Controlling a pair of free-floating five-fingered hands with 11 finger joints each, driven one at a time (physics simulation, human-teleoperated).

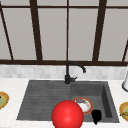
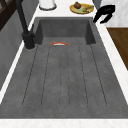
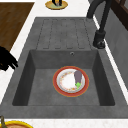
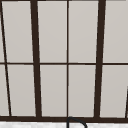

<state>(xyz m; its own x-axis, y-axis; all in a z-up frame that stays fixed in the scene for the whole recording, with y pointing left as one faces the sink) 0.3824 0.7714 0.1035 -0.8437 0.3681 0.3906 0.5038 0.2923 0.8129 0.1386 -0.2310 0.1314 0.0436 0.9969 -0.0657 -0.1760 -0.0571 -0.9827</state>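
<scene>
Plate [image 3: 70, 81] half hidden behind red ball [image 1: 67, 115].

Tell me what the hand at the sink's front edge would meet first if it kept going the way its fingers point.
The right hand hangs over the sink's front rim, fingers pointing down and inward. Going on, it would probably meet the basin's front wall or floor before the red-rimmed plate; depth is unclear.

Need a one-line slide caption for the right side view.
Red-rimmed plate with an eggplant sits in the sink basin, a black hand at its edge.
</scene>
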